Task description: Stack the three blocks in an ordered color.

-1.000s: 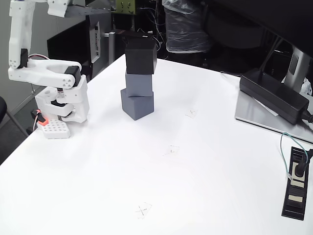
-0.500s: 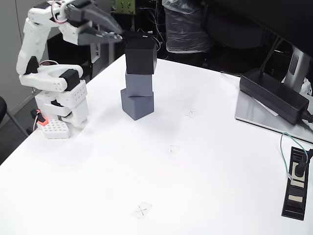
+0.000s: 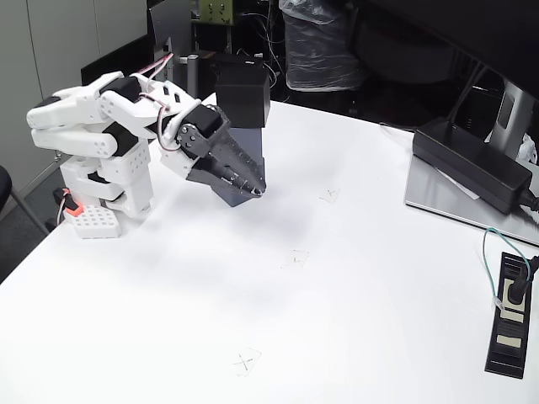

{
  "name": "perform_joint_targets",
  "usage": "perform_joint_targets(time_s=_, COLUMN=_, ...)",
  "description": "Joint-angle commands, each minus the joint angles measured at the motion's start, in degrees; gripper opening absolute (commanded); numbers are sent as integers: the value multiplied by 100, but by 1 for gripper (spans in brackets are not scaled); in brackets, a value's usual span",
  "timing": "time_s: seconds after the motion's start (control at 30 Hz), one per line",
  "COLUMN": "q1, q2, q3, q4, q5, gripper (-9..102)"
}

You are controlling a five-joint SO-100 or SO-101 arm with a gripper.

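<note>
In the fixed view, the three blocks stand stacked on the white table (image 3: pixel 354 320), toward eleven o'clock of its surface: the black block (image 3: pixel 244 93) on top, the slate-grey block (image 3: pixel 250 145) beneath it, the grey block (image 3: pixel 244 199) at the bottom, largely hidden. The gripper (image 3: pixel 257 188) points down toward four o'clock, its dark fingers (image 3: pixel 238 172) lying across the front of the lower two blocks. It is shut and has hold of none of the blocks. At three o'clock a black power brick (image 3: pixel 472 164) rests on a grey tray-like stand (image 3: pixel 438 198).
</note>
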Motion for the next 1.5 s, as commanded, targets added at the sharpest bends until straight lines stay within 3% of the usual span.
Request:
perform_joint_targets(time_s=0.0, q1=-149, q2=0, q3=18, q4=-132, q5=88, gripper=2)
perform_joint_targets(time_s=0.37, q1=-176, q2=0, q3=18, q4=343, q5=1222, gripper=2)
perform_joint_targets(time_s=1.13, q1=-211, q2=9, q3=18, q4=334, q5=817, gripper=2)
perform_joint_targets(time_s=1.47, q1=-721, q2=9, q3=18, q4=369, q5=809, gripper=2)
